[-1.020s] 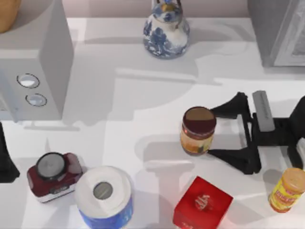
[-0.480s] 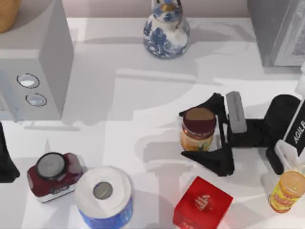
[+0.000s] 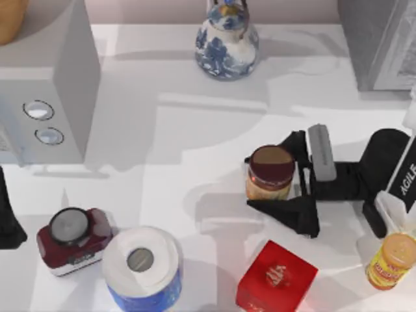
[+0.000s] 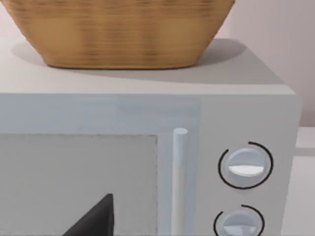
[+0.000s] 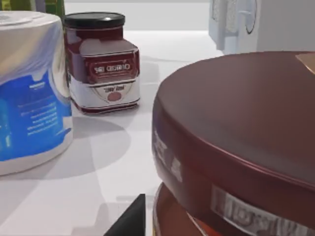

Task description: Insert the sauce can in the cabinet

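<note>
Our right tool (image 3: 272,181) closes its two black fingers against the short maroon-topped, orange-labelled sauce can (image 3: 269,173) standing on the white worktop (image 3: 175,149).

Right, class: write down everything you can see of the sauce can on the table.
The sauce can is a short cylinder, upright on the white table, with a flat maroon-brown top, a dark red upper band and an orange-yellow label. It looks like metal with a glossy lid. It stands right of centre, between the black fingers of the right gripper, which close in on its sides.
</note>
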